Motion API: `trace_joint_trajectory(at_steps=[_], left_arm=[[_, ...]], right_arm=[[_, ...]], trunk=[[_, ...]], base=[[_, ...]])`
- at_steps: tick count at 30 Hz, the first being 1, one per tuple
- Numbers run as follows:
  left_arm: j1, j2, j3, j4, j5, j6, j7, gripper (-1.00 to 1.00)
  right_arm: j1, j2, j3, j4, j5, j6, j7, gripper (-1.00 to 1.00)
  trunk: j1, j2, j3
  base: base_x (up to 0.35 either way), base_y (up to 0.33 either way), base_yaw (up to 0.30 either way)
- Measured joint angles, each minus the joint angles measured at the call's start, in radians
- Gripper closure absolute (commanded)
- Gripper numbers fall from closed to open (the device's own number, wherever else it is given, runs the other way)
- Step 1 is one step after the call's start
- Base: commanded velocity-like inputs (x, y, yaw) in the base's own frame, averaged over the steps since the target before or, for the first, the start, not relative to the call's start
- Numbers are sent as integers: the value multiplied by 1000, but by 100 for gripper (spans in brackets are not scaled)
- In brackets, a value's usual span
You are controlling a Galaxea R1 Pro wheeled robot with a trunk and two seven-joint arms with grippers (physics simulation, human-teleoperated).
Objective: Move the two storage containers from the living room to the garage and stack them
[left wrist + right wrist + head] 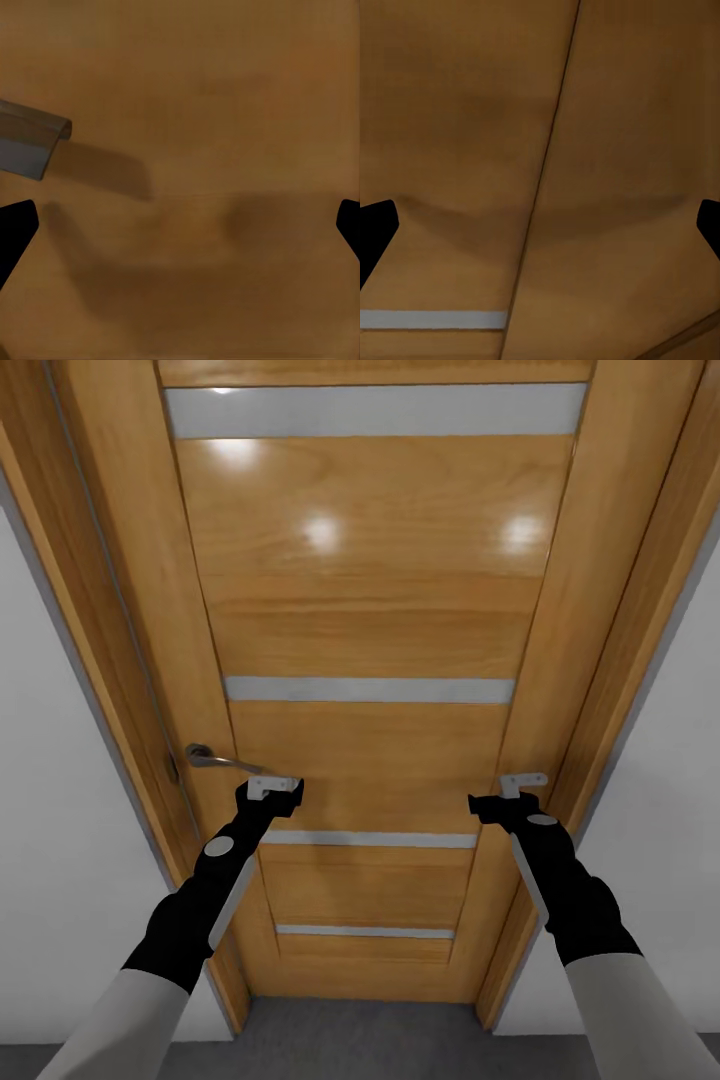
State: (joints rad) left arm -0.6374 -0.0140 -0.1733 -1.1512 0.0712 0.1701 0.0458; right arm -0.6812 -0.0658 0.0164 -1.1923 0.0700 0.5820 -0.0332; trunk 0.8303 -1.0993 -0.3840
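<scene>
The two storage containers are out of view. I face a shut wooden panel door (370,610) at very close range. My left gripper (272,788) is raised against the door panel, just right of the metal lever handle (215,758). Its fingers stand wide apart and hold nothing. In the left wrist view the left gripper (180,225) points at bare wood, with the handle (30,146) off to one side. My right gripper (520,785) is up by the door's right edge, open and empty. The right wrist view shows the right gripper (540,225) aimed at the groove between the door's inner panel and its right stile.
The wooden door frame (640,620) flanks the door on both sides, with white wall (50,840) beyond it. A strip of grey floor (350,1040) lies at the foot of the door. Pale horizontal inlay strips (370,690) cross the door.
</scene>
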Motion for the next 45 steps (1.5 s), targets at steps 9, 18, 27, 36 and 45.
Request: trace_joint_trajectory(at_steps=[9, 18, 27, 36, 45], left_arm=[[0, 0, -1, 0, 1, -1, 0, -100], [0, 0, -1, 1, -1, -11, -1, -100], [0, 0, -1, 1, -1, -12, -1, -100], [0, 0, -1, 2, -1, -14, -1, -100], [0, -1, -3, 33, -2, -7, -2, -100]], right_arm=[[1, -1, -1, 0, -3, -5, 3, -100], [-2, 0, 0, -1, 1, -7, 3, -100], [-2, 0, -1, -1, 0, -7, 2, -100], [-2, 0, -1, -1, 1, -7, 2, -100], [40, 0, -3, 0, 15, -2, 0, -100]], trunk=[[1, 0, 0], [3, 0, 0], [3, 0, 0], [3, 0, 0], [-30, 0, 0]], base=[[2, 1, 0], [-97, 0, 0], [-44, 36, 0], [87, 94, 0], [269, 42, 0]])
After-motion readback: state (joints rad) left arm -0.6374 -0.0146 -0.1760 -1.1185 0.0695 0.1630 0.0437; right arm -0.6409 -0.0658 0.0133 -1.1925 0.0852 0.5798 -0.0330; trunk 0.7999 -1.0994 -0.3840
